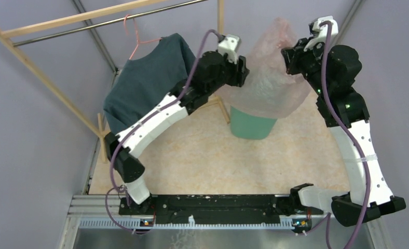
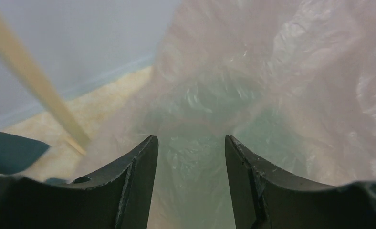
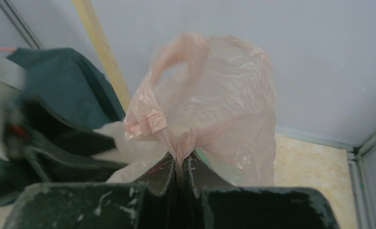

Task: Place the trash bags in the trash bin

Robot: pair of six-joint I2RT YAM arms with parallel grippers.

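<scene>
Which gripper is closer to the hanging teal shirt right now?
Left. The left gripper sits just right of the shirt, open at the pink bag; the right gripper is across the bag from the shirt, shut on its film.

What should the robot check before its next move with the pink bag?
1. Do the right fingers pinch the trash bag? Ok, film is bunched between them.
2. Are the left fingers open? Ok, spread, gripping nothing.
3. Bag above the trash bin? Ok.
4. Bag inside the bin? Not ok, most of it billows above the rim.
5. Bin mouth free? Cannot tell, the bag hides it.
6. Bag apart from the teal shirt? Ok.
</scene>
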